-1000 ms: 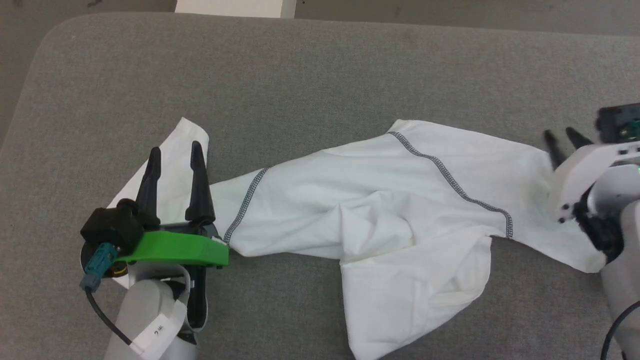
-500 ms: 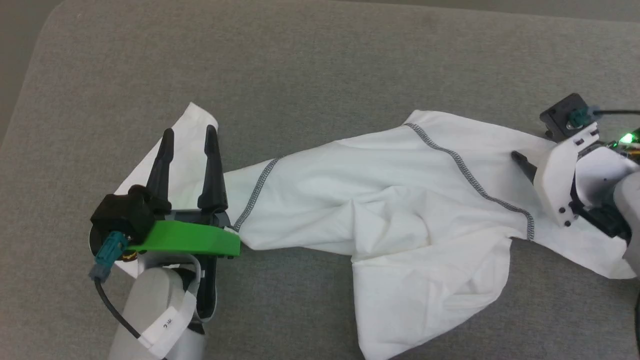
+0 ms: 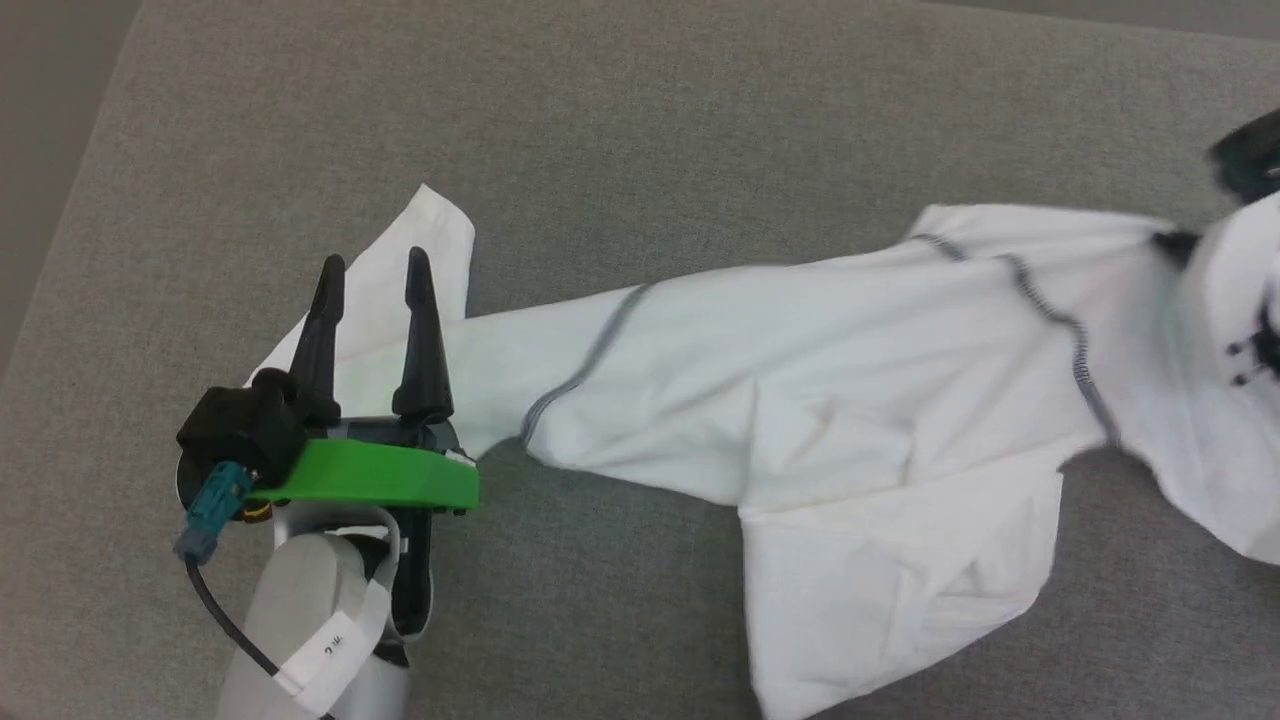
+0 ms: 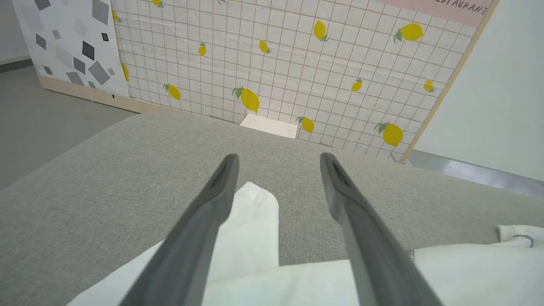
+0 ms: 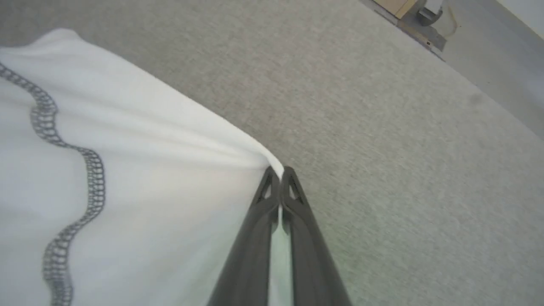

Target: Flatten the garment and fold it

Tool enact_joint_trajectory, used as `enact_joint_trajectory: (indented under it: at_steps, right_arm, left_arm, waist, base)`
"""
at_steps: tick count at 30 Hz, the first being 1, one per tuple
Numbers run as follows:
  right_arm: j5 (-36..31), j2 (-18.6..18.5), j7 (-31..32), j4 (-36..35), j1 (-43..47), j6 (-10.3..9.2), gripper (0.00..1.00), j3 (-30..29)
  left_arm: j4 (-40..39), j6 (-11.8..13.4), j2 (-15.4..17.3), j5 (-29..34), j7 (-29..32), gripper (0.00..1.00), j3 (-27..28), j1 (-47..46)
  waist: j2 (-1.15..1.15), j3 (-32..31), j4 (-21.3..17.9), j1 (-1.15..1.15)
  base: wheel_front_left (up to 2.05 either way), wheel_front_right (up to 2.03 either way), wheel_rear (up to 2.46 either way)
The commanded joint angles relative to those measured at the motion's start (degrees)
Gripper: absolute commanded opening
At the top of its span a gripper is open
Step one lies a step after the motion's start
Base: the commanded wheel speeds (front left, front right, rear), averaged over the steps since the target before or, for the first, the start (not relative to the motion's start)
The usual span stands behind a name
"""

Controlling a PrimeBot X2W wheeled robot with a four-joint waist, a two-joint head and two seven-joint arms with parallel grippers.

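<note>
The only writing I can read is "ESTAURANT" on the pink strip (image 4: 461, 7) above the lemon-print wall. The tag on the left arm is too small to make out. The garment (image 3: 820, 400) lies stretched across the grey surface (image 3: 640, 110), zigzag seams facing up. The left pincer (image 3: 373, 262) is spread wide over one sleeve end. The right pincer (image 5: 278, 172) is clenched on the garment's edge, and the cloth runs taut into it. There's lots of bare surface on the far side, and the surface's left edge and the floor (image 3: 40, 100) are near the left pincer.

Head view looks steeply down; wrist views low, close; all share garment (image 3: 800, 400).
</note>
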Motion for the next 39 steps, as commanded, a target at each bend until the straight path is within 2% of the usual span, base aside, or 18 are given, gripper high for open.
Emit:
enact_joint_trajectory:
  at_steps: [1,5,8,9,10,11,14,18,26,33,39]
  right_arm:
    - [-2.6,-0.4,-3.3,3.4,-0.2,-0.19,0.0,-3.7]
    - [-9.9,1.7,-9.7,11.9,-1.9,-0.19,0.0,-14.3]
    - [-14.3,3.9,-12.5,15.7,-2.6,-0.19,0.0,-19.7]
    - [-15.2,5.0,-13.2,16.7,-2.5,-0.19,0.21,-21.3]
    - [-15.8,6.0,-13.6,17.1,-2.2,-0.19,0.72,-22.3]
    - [-16.4,7.2,-14.0,17.3,-1.8,-0.19,1.0,-23.5]
    - [-16.8,9.8,-16.0,16.0,0.4,-0.19,1.0,-26.6]
    - [-16.4,13.3,-21.8,9.4,6.8,-0.19,1.0,-30.8]
    - [-20.0,22.8,-31.6,-13.3,27.6,-0.19,1.0,-34.9]
    - [-23.0,32.7,-32.7,-25.1,39.4,-0.19,1.0,-36.3]
    - [-23.4,35.1,-31.3,-28.5,42.5,-0.19,1.0,-35.1]
  left_arm:
    - [-0.1,0.3,-0.1,-0.7,-0.3,1.0,0.1,-0.7]
    - [0.0,0.1,-0.1,-0.3,-0.3,1.0,0.4,-0.7]
    - [0.2,0.0,-0.1,0.0,-0.3,1.0,0.3,-0.7]
    - [0.2,0.0,-0.1,0.1,-0.3,1.0,0.3,-0.7]
    - [0.3,-0.1,-0.1,0.2,-0.3,1.0,0.4,-0.6]
    - [0.5,-0.1,-0.1,0.3,-0.3,1.0,0.4,-0.5]
    - [0.9,-0.4,-0.1,0.6,-0.3,1.0,0.4,-0.2]
    - [1.7,-1.1,-0.1,0.8,-0.3,1.0,-0.2,0.7]
    - [6.0,-3.3,-0.1,1.4,0.5,1.0,-6.6,2.0]
    - [12.0,-5.7,-0.1,2.3,10.9,1.0,-18.0,-1.5]
    - [17.8,-6.3,0.0,0.4,21.3,1.0,-23.4,-6.8]
  waist:
    - [0.0,-0.2,-0.2,0.0]
    - [0.0,-0.4,-0.6,0.0]
    - [0.0,-0.5,-0.9,0.0]
    - [0.0,-0.6,-1.1,0.0]
    - [0.0,-0.9,-1.4,0.0]
    - [0.0,-1.2,-1.6,0.0]
    - [0.0,-2.5,-2.1,0.0]
    - [0.0,-5.4,-3.1,0.0]
    - [0.0,-10.5,-6.2,0.0]
    - [0.0,-11.8,-9.2,0.0]
    - [0.0,-10.8,-11.5,0.0]
  base:
    - [0.0,0.0,0.0]
    - [0.0,0.0,0.0]
    - [0.0,0.0,0.0]
    - [0.0,0.0,0.0]
    - [0.0,0.0,0.0]
    - [0.0,0.0,0.0]
    - [0.0,0.0,0.0]
    - [0.0,0.0,0.0]
    - [0.0,0.0,0.0]
    - [0.0,0.0,0.0]
    - [0.0,0.0,0.0]
